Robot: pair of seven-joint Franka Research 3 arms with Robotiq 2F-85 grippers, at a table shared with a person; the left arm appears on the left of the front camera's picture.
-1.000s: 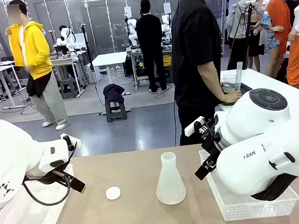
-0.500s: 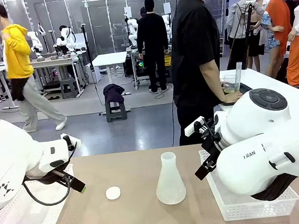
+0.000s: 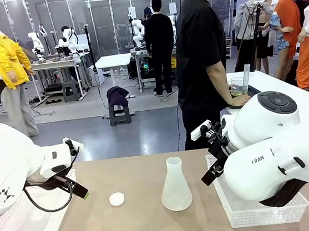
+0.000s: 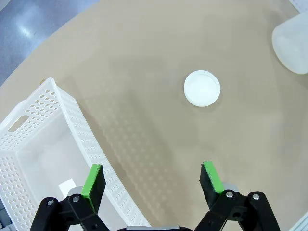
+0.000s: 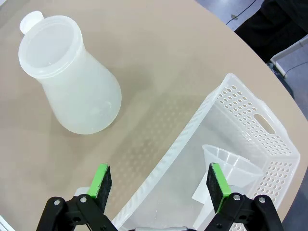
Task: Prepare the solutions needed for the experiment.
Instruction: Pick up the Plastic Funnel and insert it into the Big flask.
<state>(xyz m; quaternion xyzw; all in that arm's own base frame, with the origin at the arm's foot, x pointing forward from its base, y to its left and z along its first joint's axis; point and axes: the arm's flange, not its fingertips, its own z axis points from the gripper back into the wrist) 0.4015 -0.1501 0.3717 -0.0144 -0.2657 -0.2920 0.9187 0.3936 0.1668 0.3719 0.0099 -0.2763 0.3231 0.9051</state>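
Left wrist view: the left gripper [image 4: 151, 168] hangs wide open, empty, over the tan table [image 4: 144, 57] beside a white perforated plastic basket [image 4: 81, 129]. The right gripper [image 5: 159, 169], equally spread, grips nothing above the rim of a second white basket [image 5: 192, 120]. Pale yellow solutions [image 3: 235, 91] tint a clear beaker [image 3: 237, 82] by the person's hand [image 3: 241, 99]

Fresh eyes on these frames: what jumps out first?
A frosted conical flask stands alone mid-table, a small white cap lying apart to its left. The left gripper and right gripper flank it, both open and empty. The left basket and right basket, white and perforated, sit at the table's sides; the right one holds a clear funnel.
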